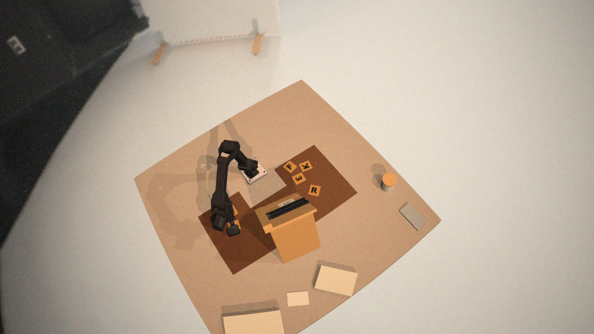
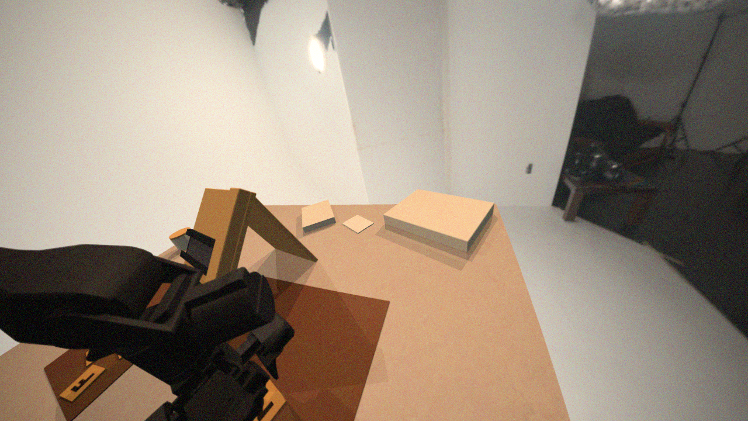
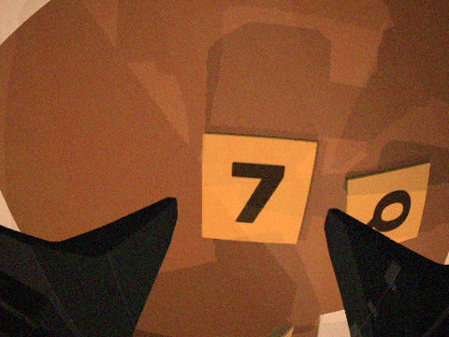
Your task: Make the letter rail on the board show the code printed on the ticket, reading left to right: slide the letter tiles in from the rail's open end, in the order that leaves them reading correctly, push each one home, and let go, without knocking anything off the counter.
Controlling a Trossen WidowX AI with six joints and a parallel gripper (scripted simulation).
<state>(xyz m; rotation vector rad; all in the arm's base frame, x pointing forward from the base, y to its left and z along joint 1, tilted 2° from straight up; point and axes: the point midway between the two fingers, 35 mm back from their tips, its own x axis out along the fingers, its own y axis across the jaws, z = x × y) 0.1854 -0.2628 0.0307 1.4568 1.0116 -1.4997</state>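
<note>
Gripper point(image 3: 250, 238): jaws spread, nothing between, hanging above brown mat point(image 3: 94, 131) on desk point(image 1: 365, 232).
Tile "7" point(image 3: 258, 187): flat on mat, in the gap between the fingertips as wrist view shows it.
Tile "9" point(image 3: 389, 208): just beside "7", partly hidden by a finger.
Board point(image 1: 290, 230): upright stand, dark rail point(image 1: 287, 208) on top.
Tiles F point(image 1: 289, 167), K point(image 1: 305, 166), 3 point(image 1: 298, 178), R point(image 1: 314, 190): mat's far part, beyond board.

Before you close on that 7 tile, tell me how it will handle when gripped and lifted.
The 7 tile looks like a flat, stiff square, so it probably won't flex. Lying flat on the brown mat, it offers only thin edges, so the open gripper may slip. It cannot roll, and probably weighs little.
</note>
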